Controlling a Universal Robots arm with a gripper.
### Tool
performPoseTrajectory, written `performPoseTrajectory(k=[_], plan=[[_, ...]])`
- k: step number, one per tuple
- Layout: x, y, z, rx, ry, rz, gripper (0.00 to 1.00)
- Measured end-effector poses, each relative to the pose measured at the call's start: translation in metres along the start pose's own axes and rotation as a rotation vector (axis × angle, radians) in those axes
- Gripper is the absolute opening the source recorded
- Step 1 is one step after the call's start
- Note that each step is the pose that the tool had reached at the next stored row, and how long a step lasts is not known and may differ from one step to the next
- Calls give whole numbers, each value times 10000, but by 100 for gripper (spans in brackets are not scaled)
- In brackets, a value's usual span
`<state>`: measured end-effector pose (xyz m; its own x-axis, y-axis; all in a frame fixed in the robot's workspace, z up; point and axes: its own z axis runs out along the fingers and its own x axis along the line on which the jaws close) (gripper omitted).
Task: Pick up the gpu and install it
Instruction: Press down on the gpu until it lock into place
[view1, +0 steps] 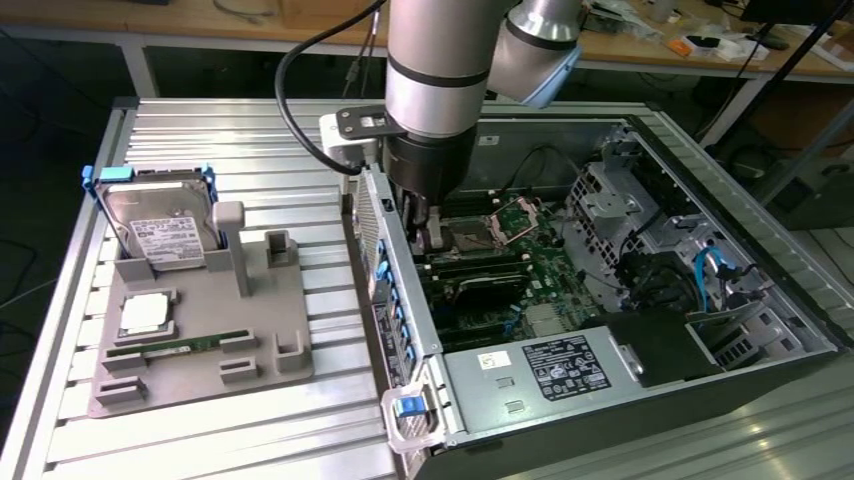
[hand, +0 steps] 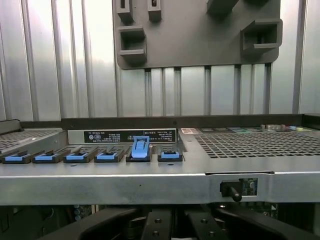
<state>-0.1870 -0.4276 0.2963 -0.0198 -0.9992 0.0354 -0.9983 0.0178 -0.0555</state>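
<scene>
Flanking gripper (view1: 424, 232): case rear wall (view1: 387, 270), motherboard (view1: 514, 260), fixture tray (view1: 200, 340)

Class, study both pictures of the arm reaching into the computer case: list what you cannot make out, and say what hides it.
- Exterior view: whatever the gripper holds; the arm's wrist and the case wall cover it.
- Exterior view: print on the hard drive label, too small.
- Wrist view: the motherboard slots, hidden behind the case's rear panel.
- Wrist view: the grey holder tray, cut off by the edge.
</scene>
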Motion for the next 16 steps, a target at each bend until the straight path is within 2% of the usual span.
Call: performPoseTrajectory(k=[11, 16], plan=[[114, 7, 4, 1, -20, 1, 11], [132, 9, 3, -2, -22, 2, 11]])
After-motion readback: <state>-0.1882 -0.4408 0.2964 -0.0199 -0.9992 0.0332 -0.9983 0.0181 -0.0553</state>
